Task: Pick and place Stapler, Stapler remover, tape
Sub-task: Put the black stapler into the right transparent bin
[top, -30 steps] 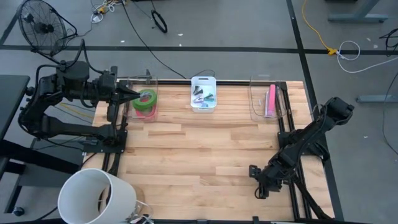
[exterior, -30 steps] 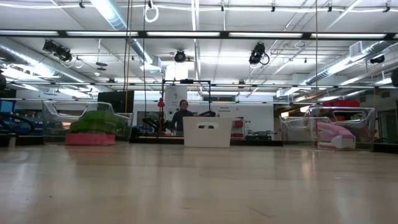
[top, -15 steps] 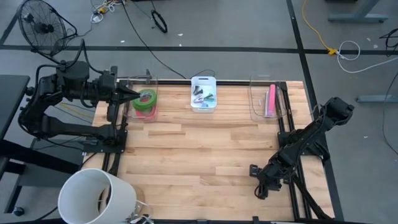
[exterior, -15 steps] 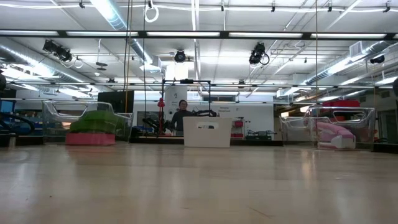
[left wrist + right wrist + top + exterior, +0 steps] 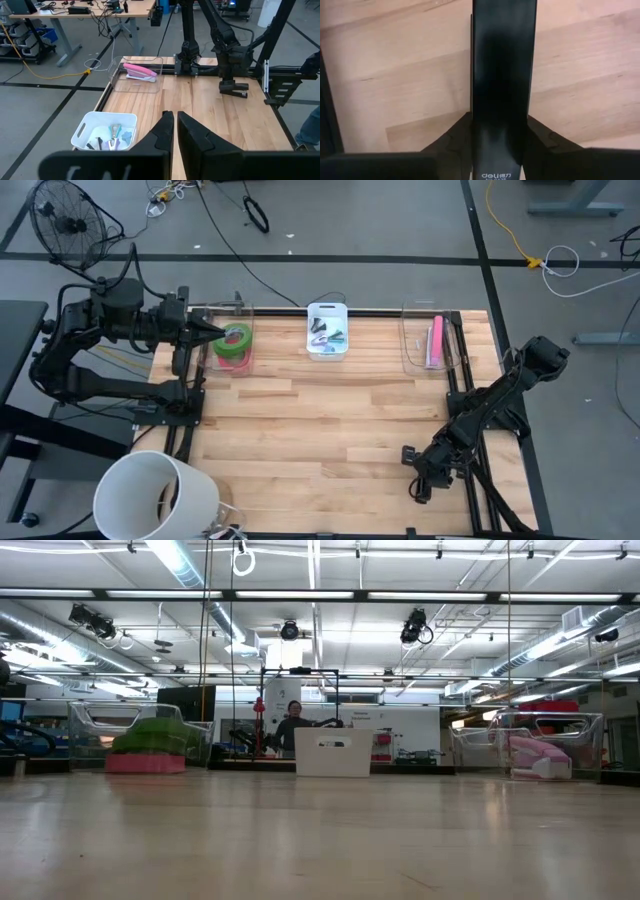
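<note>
Looking down from high, the right gripper (image 5: 418, 478) sits low at the desk's (image 5: 330, 430) near right corner; the left gripper (image 5: 212, 328), jaws narrow, hangs beside the tape (image 5: 236, 340) at the far left edge. Right wrist: fingers (image 5: 452, 142) clamp a black stapler (image 5: 503, 75).

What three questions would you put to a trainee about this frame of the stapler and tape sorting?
1. True or false: the pink stapler lies in the white basket.
2. What sits between the fingers of the right gripper? A: a green tape ring. B: a black stapler. C: a staple remover.
3. Fill in: the left gripper, shut, hovers at the clear bin holding the rings of ___.

Key: 1 false, it lies in the clear bin on the right; 2 B; 3 tape.
</note>
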